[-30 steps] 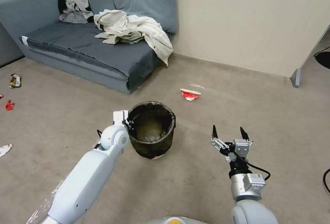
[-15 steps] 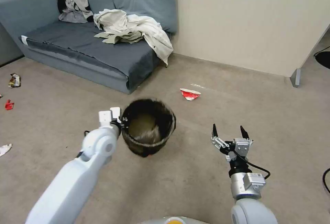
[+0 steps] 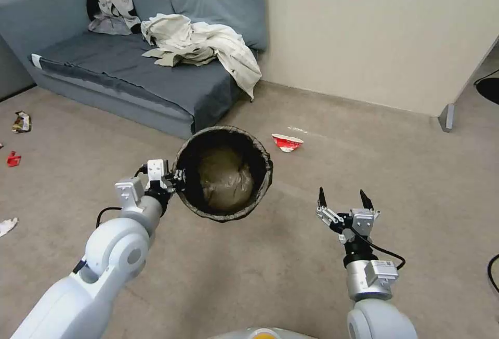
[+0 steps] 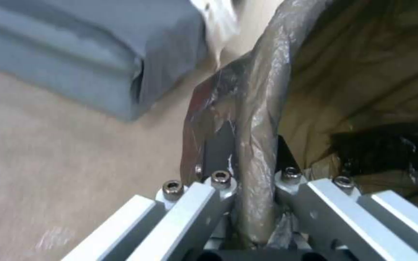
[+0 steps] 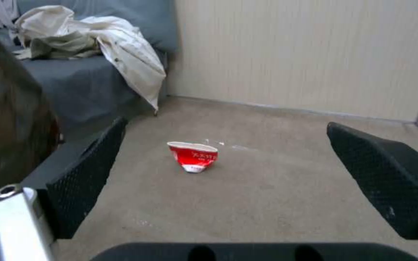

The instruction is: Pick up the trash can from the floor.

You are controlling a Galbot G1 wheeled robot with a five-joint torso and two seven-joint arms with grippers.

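Left gripper (image 3: 176,179) clamps trash can (image 3: 224,173) rim, bag-lined bin held off the floor (image 3: 291,276), tilted. Right gripper (image 3: 341,201) hangs idle w/ fingers spread wide.

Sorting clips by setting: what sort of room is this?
Likely a living room, or a mock-up of one: a grey sofa with clothes strewn on it, and a bag-lined trash can.

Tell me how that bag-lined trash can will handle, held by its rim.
The trash can probably tilts easily: the left gripper pinches just one spot on its rim. The glossy liner there may slip. It looks light, with only the bag visible inside.
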